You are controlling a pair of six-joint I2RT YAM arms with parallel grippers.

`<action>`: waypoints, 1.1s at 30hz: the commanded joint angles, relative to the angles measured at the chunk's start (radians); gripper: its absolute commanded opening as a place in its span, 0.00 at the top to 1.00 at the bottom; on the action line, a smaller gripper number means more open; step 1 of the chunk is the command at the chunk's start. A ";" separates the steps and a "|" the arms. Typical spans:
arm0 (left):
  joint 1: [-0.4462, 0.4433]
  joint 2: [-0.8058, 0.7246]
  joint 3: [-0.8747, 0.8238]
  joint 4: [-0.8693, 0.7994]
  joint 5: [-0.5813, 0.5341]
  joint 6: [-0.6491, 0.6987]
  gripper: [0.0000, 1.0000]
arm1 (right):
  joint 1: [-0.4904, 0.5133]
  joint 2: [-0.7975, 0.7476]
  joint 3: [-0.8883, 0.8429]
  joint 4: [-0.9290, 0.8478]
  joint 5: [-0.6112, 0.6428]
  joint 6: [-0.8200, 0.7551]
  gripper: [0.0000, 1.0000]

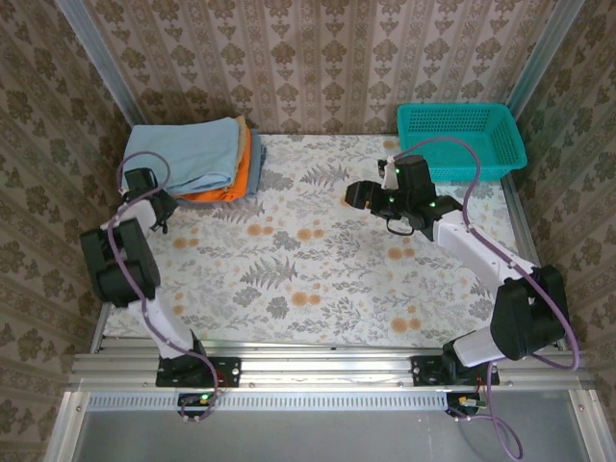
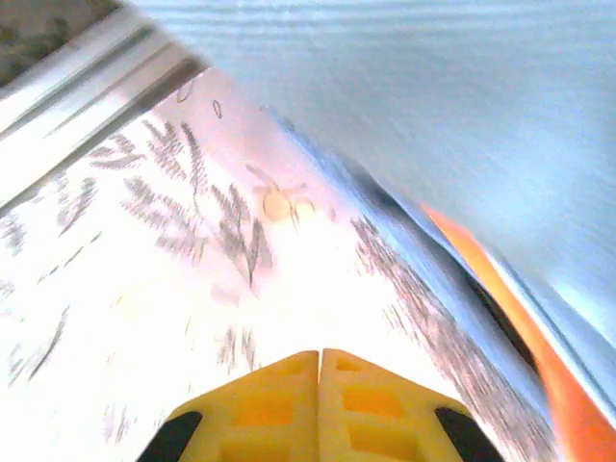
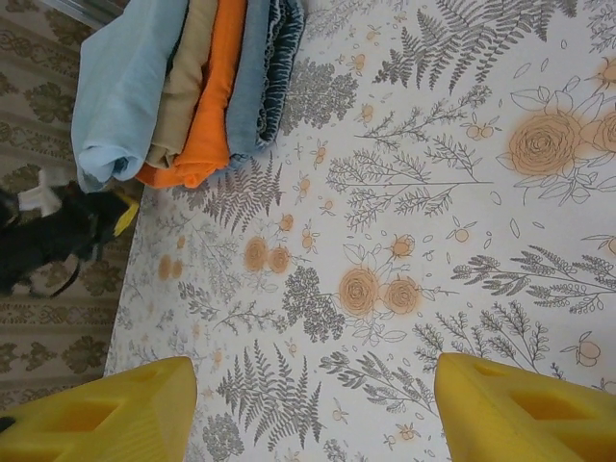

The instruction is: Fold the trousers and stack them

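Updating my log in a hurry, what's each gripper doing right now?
Left gripper: closed, holding nothing.
Right gripper: open, holding nothing.

Trousers (image 1: 183, 154) atop stack (image 1: 231, 183), basket (image 1: 481, 166) far right

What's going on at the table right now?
The trousers lie folded on top of the stack at the far left corner of the table. The left hand is shut and empty, low beside that stack. The right hand is open and empty, over the table near the basket. Neither hand holds anything.
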 commanded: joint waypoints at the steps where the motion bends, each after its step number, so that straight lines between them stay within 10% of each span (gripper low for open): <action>1: -0.045 -0.266 -0.101 0.034 -0.005 0.010 0.86 | 0.000 -0.097 0.037 -0.023 0.022 -0.019 0.32; 6: -0.155 -0.659 -0.296 -0.064 -0.102 0.042 0.40 | 0.029 -0.200 0.036 -0.077 0.131 -0.066 0.29; 8: -0.242 -0.801 -0.347 -0.108 -0.160 0.071 0.02 | 0.053 -0.229 0.060 -0.140 0.208 -0.118 0.28; 11: -0.373 -0.943 -0.371 -0.174 -0.278 0.120 0.00 | 0.097 -0.272 0.073 -0.200 0.348 -0.183 0.00; 18: -0.447 -1.014 -0.528 0.019 -0.347 0.270 0.00 | 0.095 -0.344 -0.185 0.031 0.731 -0.254 0.00; 21: -0.450 -1.054 -0.777 0.416 -0.226 0.566 0.00 | 0.038 -0.386 -0.316 0.192 0.672 -0.434 0.00; 25: -0.418 -0.940 -1.042 0.925 -0.312 0.568 0.00 | -0.055 -0.387 -0.519 0.509 0.642 -0.566 0.00; 31: -0.341 -0.501 -0.975 1.215 -0.173 0.555 0.00 | -0.209 -0.174 -0.622 0.762 0.474 -0.689 0.00; 33: -0.333 -0.499 -0.898 1.081 -0.176 0.571 0.00 | -0.234 -0.140 -0.633 0.790 0.457 -0.700 0.00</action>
